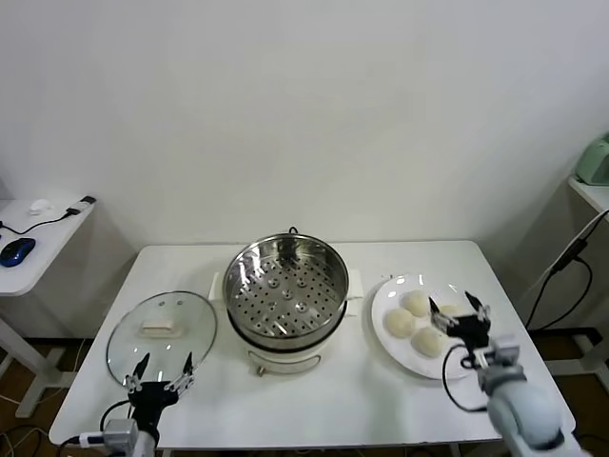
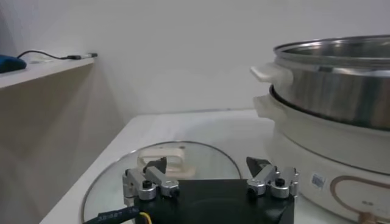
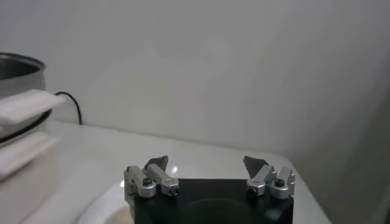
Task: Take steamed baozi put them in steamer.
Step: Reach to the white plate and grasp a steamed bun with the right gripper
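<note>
The steel steamer (image 1: 285, 290) with its perforated tray stands mid-table on a white base and holds nothing. Three pale baozi (image 1: 416, 303) (image 1: 399, 324) (image 1: 427, 343) lie on a white plate (image 1: 383, 301) to its right. A fourth baozi (image 1: 447, 311) is partly hidden behind my right gripper. My right gripper (image 1: 460, 309) is open and empty well above the plate's right half; it also shows in the right wrist view (image 3: 207, 164). My left gripper (image 1: 162, 367) is open and empty over the near edge of the glass lid (image 1: 162, 333). It shows in the left wrist view (image 2: 207, 167) too.
The glass lid (image 2: 177, 159) with a white handle lies flat left of the steamer (image 2: 341, 79). A side table at far left holds a blue mouse (image 1: 17, 250) and a cable. A shelf with a green object (image 1: 595, 160) and hanging cables stand at far right.
</note>
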